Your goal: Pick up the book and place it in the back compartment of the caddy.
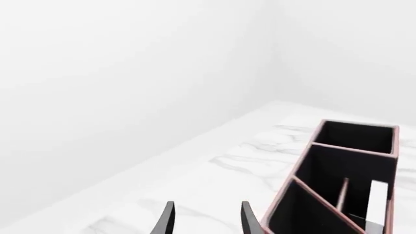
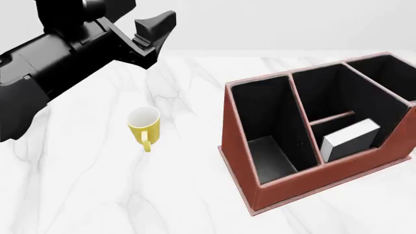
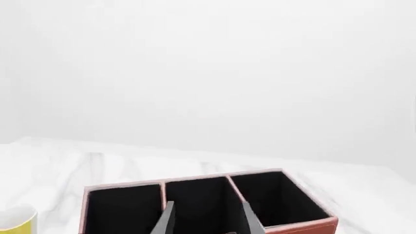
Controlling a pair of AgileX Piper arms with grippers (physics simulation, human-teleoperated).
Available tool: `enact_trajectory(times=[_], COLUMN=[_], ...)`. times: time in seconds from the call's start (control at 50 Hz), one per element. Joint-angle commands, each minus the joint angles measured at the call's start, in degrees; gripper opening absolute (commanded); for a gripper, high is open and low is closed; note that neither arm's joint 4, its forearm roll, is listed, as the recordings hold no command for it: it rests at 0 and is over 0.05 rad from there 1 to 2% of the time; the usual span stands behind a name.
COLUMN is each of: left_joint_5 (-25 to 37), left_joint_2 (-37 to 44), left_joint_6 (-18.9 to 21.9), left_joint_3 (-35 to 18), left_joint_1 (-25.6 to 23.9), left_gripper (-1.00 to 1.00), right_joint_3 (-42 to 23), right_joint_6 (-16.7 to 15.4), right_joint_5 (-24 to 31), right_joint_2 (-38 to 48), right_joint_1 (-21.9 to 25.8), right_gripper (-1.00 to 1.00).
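The book (image 2: 349, 138) leans inside the back compartment (image 2: 328, 129) of the reddish-brown caddy (image 2: 312, 183), showing its white page edges. The left wrist view catches the same white edge of the book (image 1: 377, 197) inside the caddy (image 1: 351, 161). My left gripper (image 1: 206, 222) is open and empty, held high over the table to the left of the caddy; in the front view only one of its fingers (image 2: 158, 22) shows at the top left. My right gripper (image 3: 208, 219) is open and empty in front of the caddy (image 3: 195, 181). The right arm is outside the front view.
A yellow mug (image 2: 144, 124) stands upright on the white marble table (image 2: 97, 195), left of the caddy, and shows at the edge of the right wrist view as the mug (image 3: 16, 219). The left arm's black body (image 2: 58, 63) fills the front view's upper left.
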Motion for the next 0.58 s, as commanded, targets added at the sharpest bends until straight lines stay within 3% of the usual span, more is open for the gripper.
enact_trajectory(times=[0.02, 0.12, 0.24, 0.3, 0.36, 0.38, 0.42, 0.48, 0.52, 0.56, 0.58], left_joint_5=[-2.2, -3.0, -3.3, -4.4, -5.0, -5.7, -6.0, -6.9, -7.5, -8.3, -9.1], left_joint_2=[-0.4, -0.4, -0.6, 0.9, 1.7, 2.7, 3.1, 4.5, 5.3, 5.6, 5.7], left_joint_6=[-1.8, -2.2, -2.5, -2.9, -2.9, -3.3, -3.7, -4.1, -4.3, -4.0, -3.4], left_joint_3=[2.1, 2.4, 2.8, 2.3, 2.0, 1.5, 1.2, 0.2, -0.4, -0.7, -0.5], left_joint_1=[1.4, 0.9, -0.5, -2.0, -3.1, -5.5, -6.3, -9.9, -13.3, -16.4, -17.6], left_gripper=[1.0, 1.0, 1.0, 1.0, 1.0, 1.0, 1.0, 1.0, 1.0, 1.0, 1.0], right_joint_3=[-29.3, -42.7, -53.9, -62.7, -67.4, -73.3, -76.1, -87.1, -98.9, -121.7, -127.1], right_joint_6=[-8.1, -10.8, -12.6, -14.1, -14.2, -15.6, -16.1, -19.6, -21.8, -23.1, -23.4], right_joint_5=[12.2, 19.6, 25.7, 32.0, 35.2, 39.9, 41.9, 50.5, 57.1, 68.9, 70.9], right_joint_2=[4.0, 4.7, 3.1, 2.2, 1.6, 1.1, 1.1, 2.0, 3.7, 10.5, 11.3], right_joint_1=[5.0, 7.4, 7.2, 6.2, 6.7, 6.2, 6.0, 5.2, 4.3, 2.6, 2.2], right_gripper=[1.0, 1.0, 1.0, 1.0, 1.0, 1.0, 1.0, 1.0, 1.0, 1.0, 1.0])
